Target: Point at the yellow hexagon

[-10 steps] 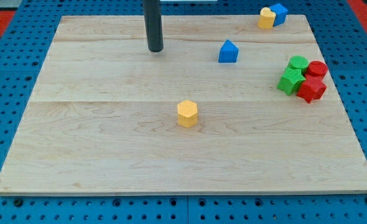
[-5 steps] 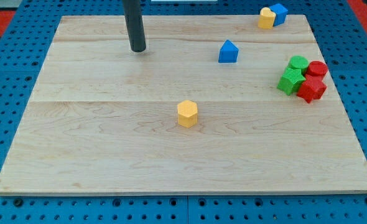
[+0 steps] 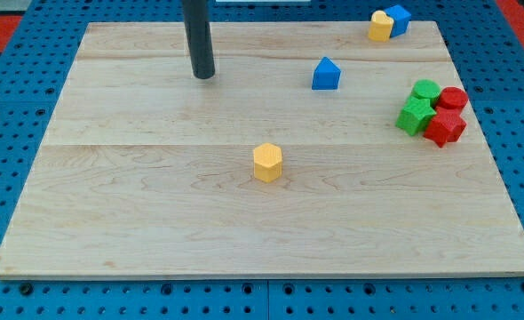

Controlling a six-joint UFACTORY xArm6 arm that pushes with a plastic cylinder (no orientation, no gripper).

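The yellow hexagon (image 3: 267, 163) stands alone near the middle of the wooden board (image 3: 155, 222). My tip (image 3: 203, 76) rests on the board in the upper left part of the view. It is well above and to the left of the yellow hexagon, with a wide gap between them. The dark rod rises straight out of the view's top.
A blue house-shaped block (image 3: 326, 74) sits at upper centre-right. A yellow block (image 3: 382, 26) and a blue block (image 3: 398, 18) touch at the top right corner. Two green blocks (image 3: 418, 108) and two red blocks (image 3: 447, 117) cluster at the right edge.
My tip moved left over the first half second, then came back slightly right and down toward the view's bottom. No block has moved.
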